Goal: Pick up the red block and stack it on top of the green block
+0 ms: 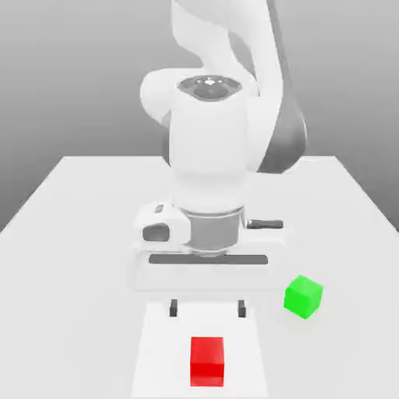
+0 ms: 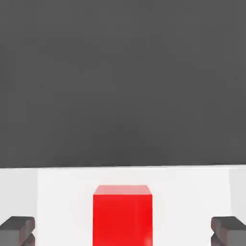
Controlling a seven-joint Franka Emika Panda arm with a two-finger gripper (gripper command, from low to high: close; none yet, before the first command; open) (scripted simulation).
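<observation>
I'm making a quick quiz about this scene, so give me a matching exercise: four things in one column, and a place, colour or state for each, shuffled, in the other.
Column one:
1. Red block
2. Green block
3. Hand
4. Table

Column two:
A. fingers spread apart
B. pale surface under the blocks
C. toward the exterior view's right, turned cornerwise
D. nearest the exterior view's lower edge, nothing stacked on it

Pairs: 1-D, 2-C, 3-A, 4-B

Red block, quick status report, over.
Hand open, fingers wide apart, empty. Red block on the white patch, not stacked. Green block off to the exterior view's right, nothing on top.
</observation>
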